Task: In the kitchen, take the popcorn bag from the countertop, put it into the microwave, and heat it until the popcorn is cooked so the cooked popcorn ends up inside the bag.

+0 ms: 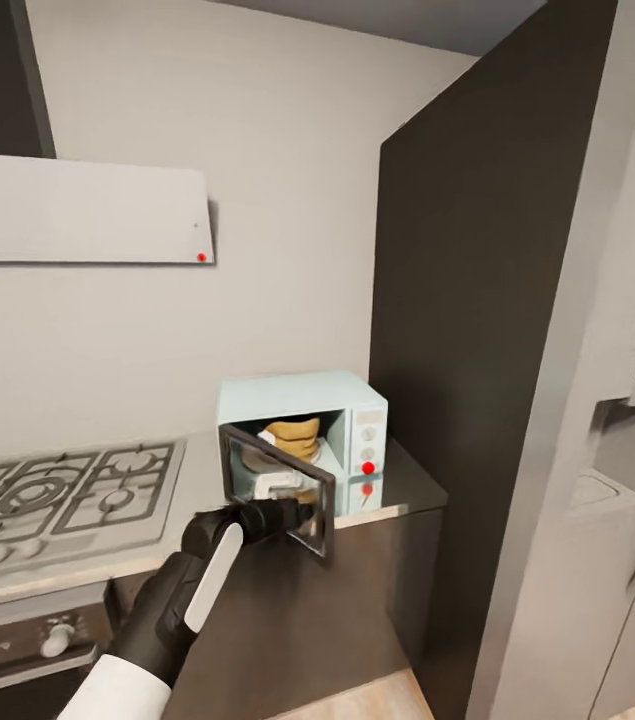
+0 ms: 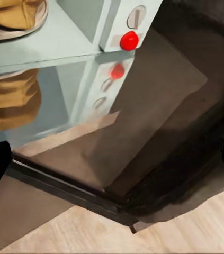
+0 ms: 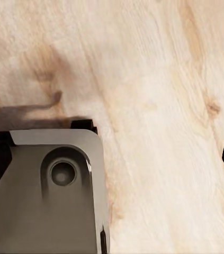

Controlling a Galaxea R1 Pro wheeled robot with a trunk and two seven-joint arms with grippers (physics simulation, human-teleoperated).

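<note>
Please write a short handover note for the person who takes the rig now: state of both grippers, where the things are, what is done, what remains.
Left gripper: at the microwave door's outer face, holding nothing visible; open or shut cannot be told.
Right gripper: over the wooden floor, nothing seen held; state unclear.
Popcorn bag: already inside the microwave, on its round plate.
Microwave stands on the countertop, beside the gas hob; door half open.
Done: bag placed inside.
Left: push the door shut, then start heating at the control panel.
</note>
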